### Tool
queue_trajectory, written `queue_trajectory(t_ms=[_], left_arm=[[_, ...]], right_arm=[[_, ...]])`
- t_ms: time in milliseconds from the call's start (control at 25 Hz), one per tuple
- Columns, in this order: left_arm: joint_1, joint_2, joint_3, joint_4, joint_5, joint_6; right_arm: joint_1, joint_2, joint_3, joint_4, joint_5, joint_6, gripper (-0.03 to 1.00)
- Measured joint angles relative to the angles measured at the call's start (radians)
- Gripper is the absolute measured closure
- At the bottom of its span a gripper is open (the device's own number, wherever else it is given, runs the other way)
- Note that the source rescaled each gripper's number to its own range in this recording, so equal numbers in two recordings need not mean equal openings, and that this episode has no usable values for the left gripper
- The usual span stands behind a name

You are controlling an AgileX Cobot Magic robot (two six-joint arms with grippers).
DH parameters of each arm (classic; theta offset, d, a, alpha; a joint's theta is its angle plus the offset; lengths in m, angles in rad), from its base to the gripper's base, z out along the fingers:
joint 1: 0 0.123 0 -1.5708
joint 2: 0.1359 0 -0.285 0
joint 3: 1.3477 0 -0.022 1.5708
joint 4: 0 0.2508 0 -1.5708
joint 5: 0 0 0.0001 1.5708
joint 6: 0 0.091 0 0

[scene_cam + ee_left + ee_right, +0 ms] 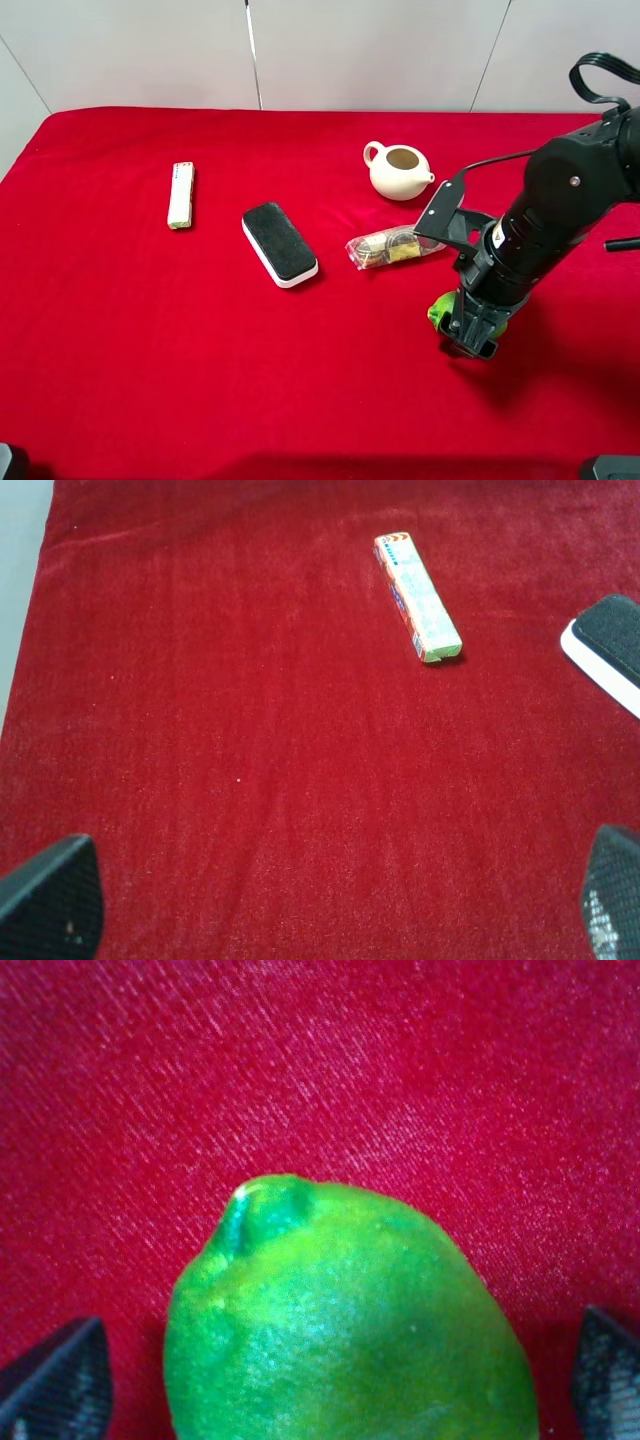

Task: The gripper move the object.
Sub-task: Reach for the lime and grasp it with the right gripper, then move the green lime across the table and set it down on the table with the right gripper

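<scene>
Seen from the high camera, the right pincer (470, 335) is down at the near right of the red tabletop (150, 350), straddling the green fruit (438, 310). The fruit lies nearer than a clear packet (390, 247) and a cream teapot (400, 172). To the left lie a black eraser (280, 243) and a slim box (181, 195). The left wrist view shows the left pincer (330, 900) released, its tips wide apart. In the right wrist view the bumpy fruit sits between spread fingertips (60, 1385) with cloth showing on either side, so the right pincer is released.
</scene>
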Motion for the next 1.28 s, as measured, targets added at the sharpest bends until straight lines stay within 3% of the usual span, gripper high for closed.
queue_trajectory(t_ms=[80,760,1280], left_arm=[[0.000,0.000,0.000,0.000,0.000,0.000],[0.000,0.000,0.000,0.000,0.000,0.000],[0.000,0.000,0.000,0.000,0.000,0.000]], right_arm=[[0.000,0.002,0.000,-0.001,0.000,0.000,0.97],[0.000,0.001,-0.001,-0.001,0.002,0.000,0.97],[0.000,-0.109,-0.232,0.005,0.304,0.139,0.97]])
